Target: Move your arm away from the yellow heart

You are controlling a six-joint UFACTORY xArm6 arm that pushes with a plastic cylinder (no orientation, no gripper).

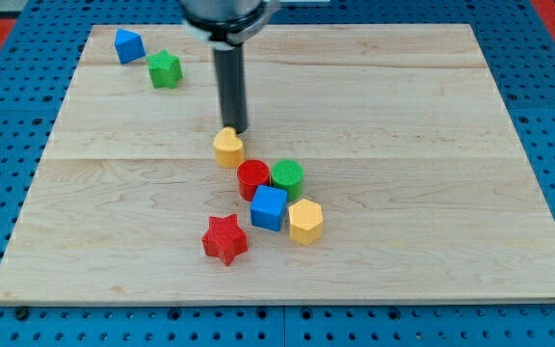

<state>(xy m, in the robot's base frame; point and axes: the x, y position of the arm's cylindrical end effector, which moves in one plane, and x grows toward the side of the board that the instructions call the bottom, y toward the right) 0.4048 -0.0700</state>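
Note:
The yellow heart lies near the board's middle, a little left of centre. My tip is just above it in the view, touching or nearly touching its upper right edge. The dark rod rises from there to the view's top. Right below the heart, towards the view's bottom right, a tight cluster holds a red cylinder, a green cylinder, a blue cube and a yellow hexagon.
A red star lies left of the cluster's lower end. A blue block and a green star sit at the board's top left. The wooden board rests on a blue pegboard.

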